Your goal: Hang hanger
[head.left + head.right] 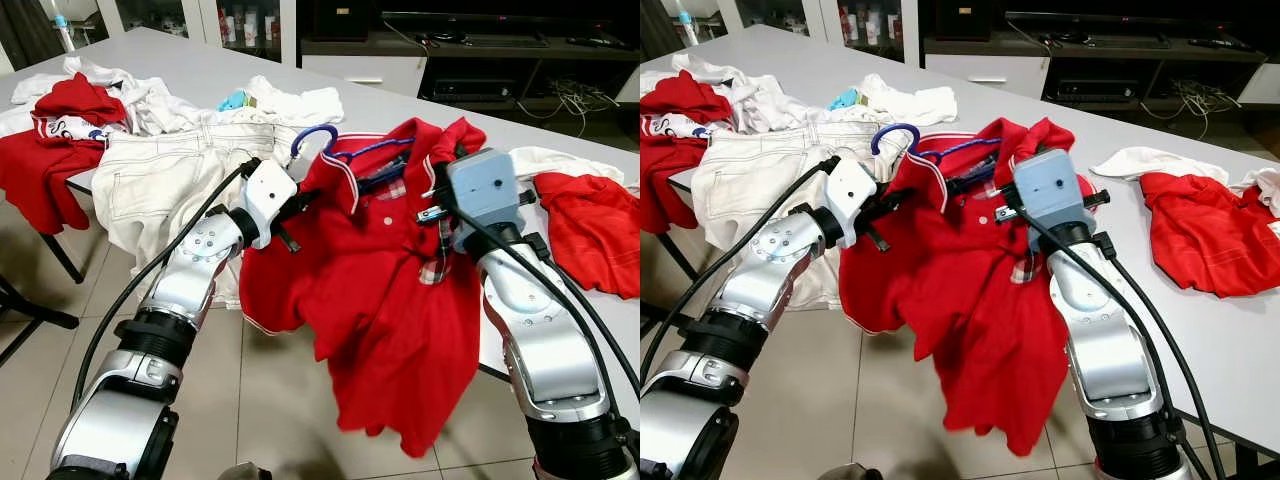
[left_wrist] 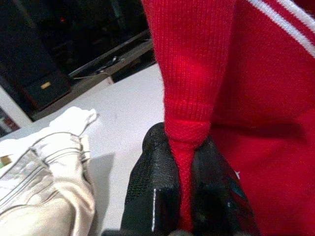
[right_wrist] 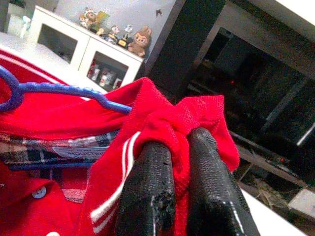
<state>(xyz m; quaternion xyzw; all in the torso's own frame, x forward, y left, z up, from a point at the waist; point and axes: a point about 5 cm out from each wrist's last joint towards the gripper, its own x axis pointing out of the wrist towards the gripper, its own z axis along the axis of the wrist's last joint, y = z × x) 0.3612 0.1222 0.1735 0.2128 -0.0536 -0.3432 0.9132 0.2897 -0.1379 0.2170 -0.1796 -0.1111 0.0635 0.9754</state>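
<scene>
The left gripper (image 2: 184, 196) is squeezed tight on one side of the red polo shirt (image 1: 390, 310). The right gripper (image 3: 184, 191) is pinched on the other side, by the collar. The shirt hangs between them, over the edge of the grey tabletop (image 1: 400, 105). A blue hanger (image 1: 335, 150) sits inside the collar, its hook sticking out. White jeans (image 1: 160, 175) lie nearby.

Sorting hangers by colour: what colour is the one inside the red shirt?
Blue. The hanger shows best in the left eye view, its hook above the shirt collar.
</scene>
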